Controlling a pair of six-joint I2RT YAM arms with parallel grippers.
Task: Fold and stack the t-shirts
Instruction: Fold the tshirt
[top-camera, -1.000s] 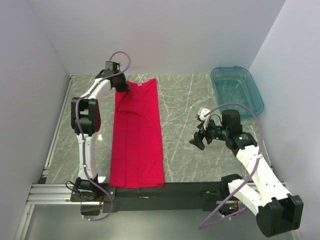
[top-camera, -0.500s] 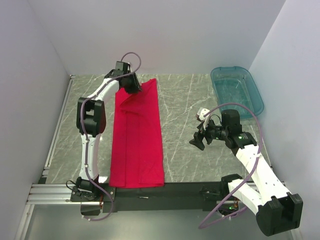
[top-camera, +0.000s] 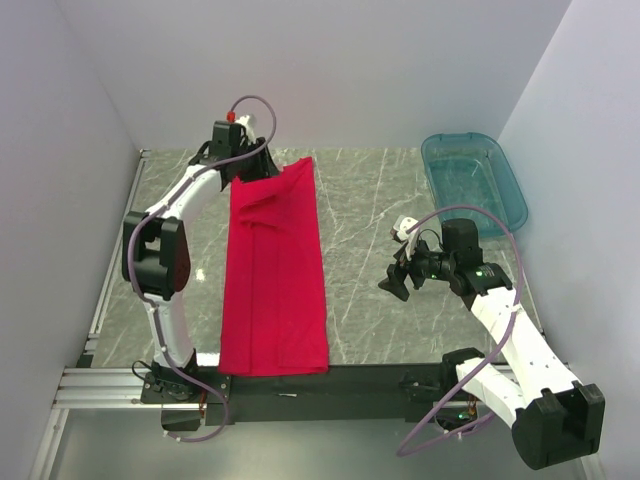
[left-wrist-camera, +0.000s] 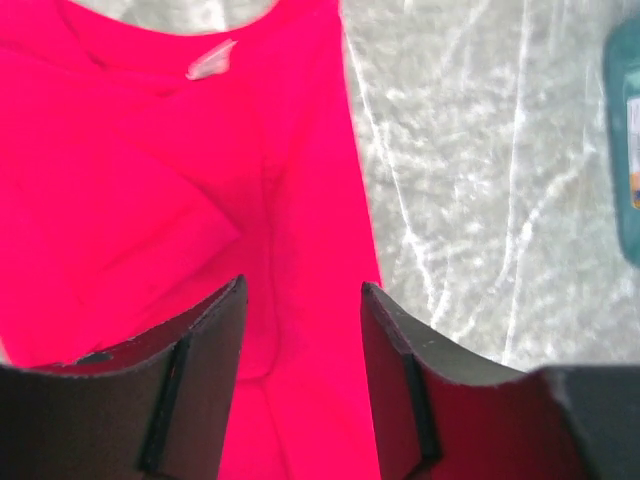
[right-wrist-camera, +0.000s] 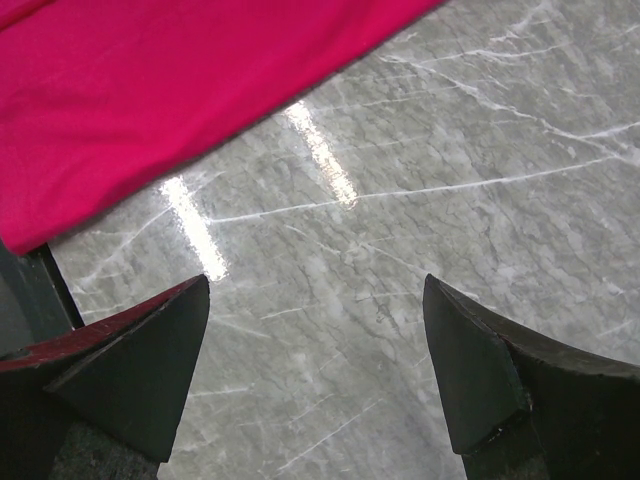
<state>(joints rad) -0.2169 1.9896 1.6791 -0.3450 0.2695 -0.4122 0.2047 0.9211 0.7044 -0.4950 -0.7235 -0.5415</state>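
Note:
The red t-shirt (top-camera: 275, 285) lies flat on the marble table as a long strip folded lengthwise, collar at the far end. In the left wrist view the t-shirt (left-wrist-camera: 150, 200) shows its white neck label (left-wrist-camera: 210, 62) and a sleeve folded inward. My left gripper (top-camera: 243, 168) hovers over the collar end; its jaws (left-wrist-camera: 302, 285) are open with only cloth below them, nothing between. My right gripper (top-camera: 395, 283) hangs open to the right of the shirt over bare table (right-wrist-camera: 315, 285), with the t-shirt's edge (right-wrist-camera: 150, 90) at the upper left.
A teal plastic bin (top-camera: 473, 180) stands at the far right of the table, and its edge shows in the left wrist view (left-wrist-camera: 625, 150). White walls close in the table on three sides. A dark rail (top-camera: 300, 380) runs along the near edge.
My left gripper went from shut to open, letting go of the shirt's far left corner after carrying it rightward, then rose. The right arm has not moved.

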